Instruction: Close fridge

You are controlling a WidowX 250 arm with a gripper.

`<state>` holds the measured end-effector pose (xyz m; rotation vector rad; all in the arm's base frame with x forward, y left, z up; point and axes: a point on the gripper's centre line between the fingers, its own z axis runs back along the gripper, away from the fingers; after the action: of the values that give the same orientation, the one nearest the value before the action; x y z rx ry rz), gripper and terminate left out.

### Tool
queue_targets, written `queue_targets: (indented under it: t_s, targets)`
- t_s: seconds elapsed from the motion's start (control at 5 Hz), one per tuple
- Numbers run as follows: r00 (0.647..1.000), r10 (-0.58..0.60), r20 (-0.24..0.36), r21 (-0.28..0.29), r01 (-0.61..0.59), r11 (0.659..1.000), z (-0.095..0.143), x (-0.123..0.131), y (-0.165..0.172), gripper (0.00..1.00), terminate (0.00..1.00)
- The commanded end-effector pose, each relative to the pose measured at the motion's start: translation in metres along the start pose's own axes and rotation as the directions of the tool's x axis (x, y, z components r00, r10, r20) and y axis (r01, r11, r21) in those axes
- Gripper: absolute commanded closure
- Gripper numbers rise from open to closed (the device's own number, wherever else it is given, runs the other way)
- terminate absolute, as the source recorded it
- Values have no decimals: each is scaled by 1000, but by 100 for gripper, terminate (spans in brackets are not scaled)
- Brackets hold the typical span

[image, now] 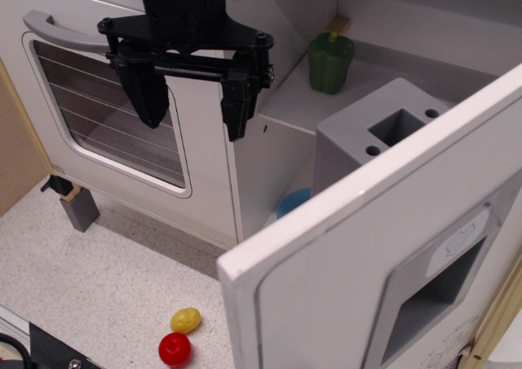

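One gripper is hanging with jaws apart, empty, before one oven; one fridge door is standing open; two small fruits are lying on the surface.

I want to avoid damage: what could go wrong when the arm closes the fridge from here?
1. The end effector is open beside the oven, away from the fridge door; it may bump the door's edge.
2. A blue thing inside the fridge might block closing.
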<state>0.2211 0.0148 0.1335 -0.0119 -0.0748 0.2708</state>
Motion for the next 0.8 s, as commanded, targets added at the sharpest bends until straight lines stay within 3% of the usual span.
queue_targets:
  t_s: [0.0,0.6]
  targets:
    - [1000,0,0,0,0,1000,0,0,0,0,0]
    - [986,-132,102,-133,145,980,67,10,-74,0,0]
